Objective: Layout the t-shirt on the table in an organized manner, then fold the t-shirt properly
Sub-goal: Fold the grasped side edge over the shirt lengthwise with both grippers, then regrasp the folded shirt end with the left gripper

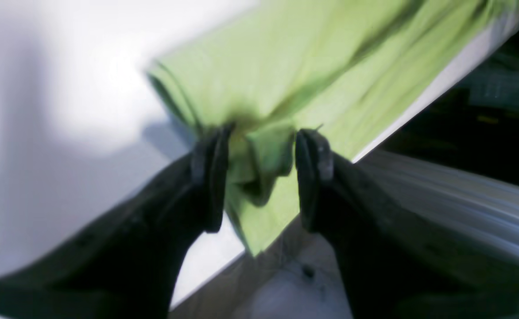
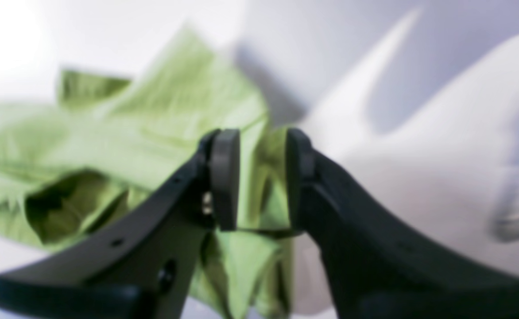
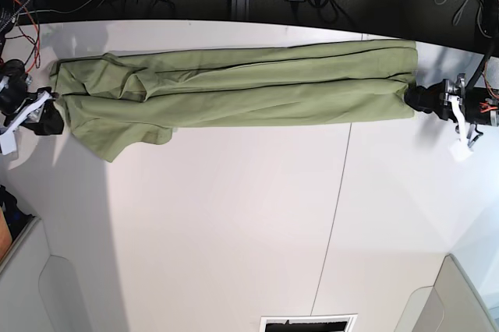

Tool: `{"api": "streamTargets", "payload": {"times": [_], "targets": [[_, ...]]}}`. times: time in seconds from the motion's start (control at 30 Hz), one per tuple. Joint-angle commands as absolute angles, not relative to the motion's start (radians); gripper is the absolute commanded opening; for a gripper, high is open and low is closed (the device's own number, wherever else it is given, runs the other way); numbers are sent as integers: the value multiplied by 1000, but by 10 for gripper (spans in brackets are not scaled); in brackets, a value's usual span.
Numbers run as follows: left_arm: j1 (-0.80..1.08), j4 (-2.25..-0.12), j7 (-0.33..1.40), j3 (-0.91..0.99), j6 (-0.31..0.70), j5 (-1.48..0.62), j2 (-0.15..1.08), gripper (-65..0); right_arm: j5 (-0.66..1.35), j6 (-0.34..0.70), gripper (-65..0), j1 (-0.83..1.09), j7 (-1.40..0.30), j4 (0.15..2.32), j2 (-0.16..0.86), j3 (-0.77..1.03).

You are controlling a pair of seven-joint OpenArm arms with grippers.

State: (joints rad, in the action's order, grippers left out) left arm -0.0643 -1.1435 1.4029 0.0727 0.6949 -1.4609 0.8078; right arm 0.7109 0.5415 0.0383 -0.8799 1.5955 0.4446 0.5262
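1. Claws first: the left gripper (image 1: 261, 177) has its two black pads apart, with a bunch of green cloth sitting in the gap between them. The cloth looks loose there, not squeezed, though the picture is blurry.
2. On the other side, the right gripper (image 2: 255, 177) also has its pads apart, and a fold of cloth stands between them. I cannot tell if the pads touch the cloth.
3. From the base view, the t-shirt (image 3: 234, 86) lies long and thin across the far part of the table (image 3: 234, 231), stretched from 9 o'clock to 3 o'clock.
4. One claw sits at each end of it: the right one at 9 o'clock (image 3: 43, 118), the left one at 3 o'clock (image 3: 421, 98).
5. At the 9 o'clock end, the shirt is bunched and a flap hangs toward 6 o'clock. Its 3 o'clock end is flatter and straighter.
6. I think the shirt is soft, light and floppy. It wrinkles easily and slides on the smooth white top.
7. It will not break, but it can slip out of a weak pinch or fold over itself.
8. Good spots to grab look like the corners and edges at each end, taking both layers together.
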Motion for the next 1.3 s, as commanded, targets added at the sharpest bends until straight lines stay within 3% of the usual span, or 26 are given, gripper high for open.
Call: {"api": "streamTargets", "payload": {"times": [0.0, 0.13, 0.23, 0.33, 0.5, 0.67, 1.1, 1.27], "targets": [[-80, -1156, 1396, 122, 698, -1484, 837, -369, 746, 540, -470, 23, -858, 1634, 458, 544], [-73, -1155, 1396, 233, 698, -1484, 837, -369, 779, 554, -489, 23, -863, 1680, 442, 537], [-34, -1155, 1396, 251, 698, -1484, 835, -367, 776, 557, -650, 26, -866, 1680, 420, 485], [12, -1155, 1391, 253, 698, -1484, 825, -329, 723, 558, -650, 26, -856, 1650, 391, 406], [57, -1155, 1334, 373, 698, -1467, 751, -328, 589, 557, -650, 26, -748, 1497, 367, 318], [118, -1155, 1263, 479, 698, -1370, 666, -328, 583, 557, -650, 25, -725, 1377, 368, 314], [133, -1155, 1256, 513, 698, -1331, 481, -328, 606, 557, -650, 22, -726, 1367, 368, 314], [166, -1155, 1252, 511, 698, -1315, 466, -328, 609, 557, -650, 23, -733, 1368, 368, 314]]}}
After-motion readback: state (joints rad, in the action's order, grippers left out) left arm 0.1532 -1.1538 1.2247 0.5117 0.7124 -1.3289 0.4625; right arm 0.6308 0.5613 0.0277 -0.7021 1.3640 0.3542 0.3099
